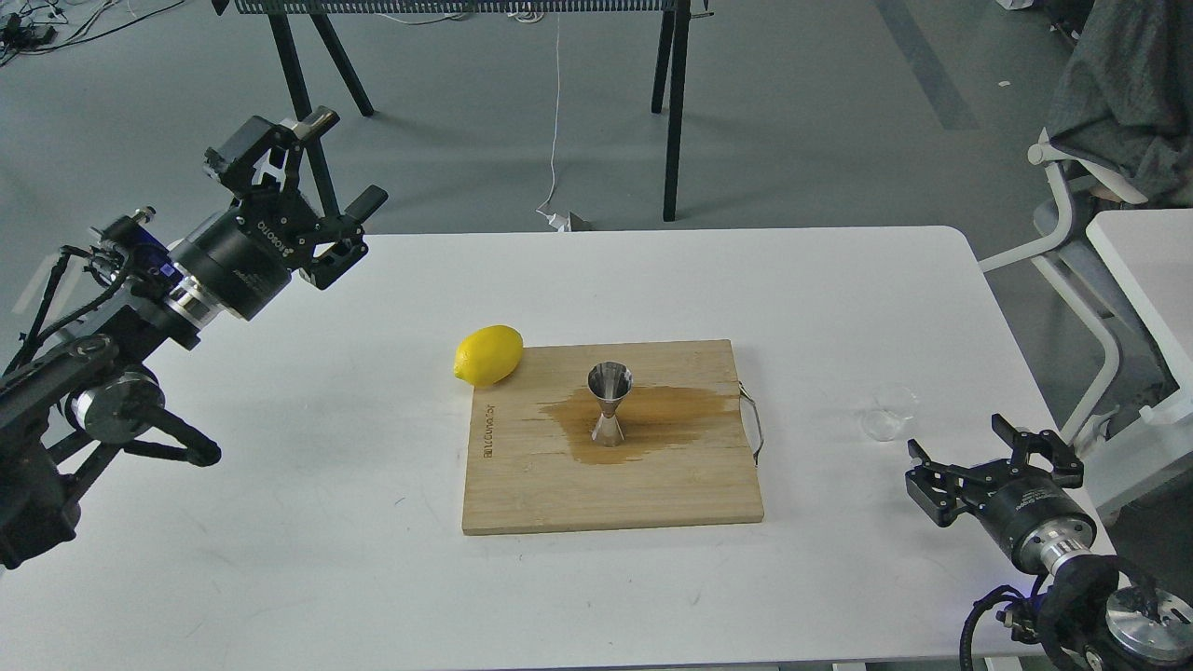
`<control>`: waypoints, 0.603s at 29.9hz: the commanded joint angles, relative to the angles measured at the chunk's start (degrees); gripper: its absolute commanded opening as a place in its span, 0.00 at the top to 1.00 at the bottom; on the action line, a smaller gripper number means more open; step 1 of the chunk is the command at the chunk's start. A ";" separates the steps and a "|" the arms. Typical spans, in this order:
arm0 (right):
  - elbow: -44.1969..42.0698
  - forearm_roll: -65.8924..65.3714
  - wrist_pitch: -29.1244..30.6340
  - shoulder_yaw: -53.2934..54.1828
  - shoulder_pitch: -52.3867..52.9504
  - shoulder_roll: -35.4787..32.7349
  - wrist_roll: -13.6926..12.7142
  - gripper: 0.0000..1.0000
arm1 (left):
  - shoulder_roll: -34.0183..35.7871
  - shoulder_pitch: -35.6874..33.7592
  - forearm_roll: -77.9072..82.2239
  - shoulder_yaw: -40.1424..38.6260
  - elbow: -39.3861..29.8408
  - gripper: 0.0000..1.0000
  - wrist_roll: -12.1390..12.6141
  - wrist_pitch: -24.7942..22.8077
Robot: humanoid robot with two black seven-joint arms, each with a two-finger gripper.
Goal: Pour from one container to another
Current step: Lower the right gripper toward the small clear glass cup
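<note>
The small clear glass cup (886,413) stands upright on the white table at the right, untouched. The steel jigger (610,403) stands upright in the middle of the wooden cutting board (522,485), inside a brown wet stain. My right gripper (990,458) is open and empty, low over the table's right front, just below and right of the cup. My left gripper (317,168) is open and empty, raised over the table's far left corner, far from both containers.
A yellow lemon (488,355) lies against the board's far left corner. A thin metal handle (753,424) sticks out of the board's right edge. A white chair (1081,214) and another table stand off to the right.
</note>
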 commanded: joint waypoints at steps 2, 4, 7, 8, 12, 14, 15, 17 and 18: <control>-2.28 -0.97 -0.95 -1.41 2.35 1.49 -0.03 0.02 | 0.02 0.09 0.01 0.00 0.02 0.05 -0.01 0.00; -3.24 -0.97 -1.40 -2.37 3.50 1.58 -0.03 0.02 | 0.02 0.18 0.01 0.00 0.02 0.05 -0.01 0.00; -4.30 -0.97 -1.57 -3.26 4.55 2.46 -0.03 0.02 | 0.02 0.36 0.01 0.00 0.02 0.05 -0.01 0.00; -4.56 -0.97 -1.66 -3.43 4.90 2.81 -0.03 0.02 | 0.10 0.62 0.01 0.00 0.02 0.05 -0.01 0.00; -6.32 -0.97 -2.27 -3.78 6.05 3.69 -0.03 0.02 | 0.19 0.89 0.01 -0.09 0.02 0.05 -0.01 0.00; -6.76 -1.06 -2.89 -4.40 6.66 4.13 -0.03 0.02 | 0.28 0.97 0.01 -0.09 0.02 0.05 -0.01 0.00; -6.94 -1.06 -2.89 -4.66 6.93 4.22 -0.03 0.02 | 0.19 0.97 0.01 -0.01 0.02 0.05 -0.01 0.00; -7.29 -1.06 -2.89 -4.75 7.19 4.31 0.06 0.02 | 0.19 0.97 0.01 -0.01 0.02 0.05 -0.01 0.00; -7.47 -1.06 -2.89 -4.75 7.28 4.48 0.06 0.02 | 0.28 0.97 0.01 -0.09 0.02 0.05 -0.01 0.00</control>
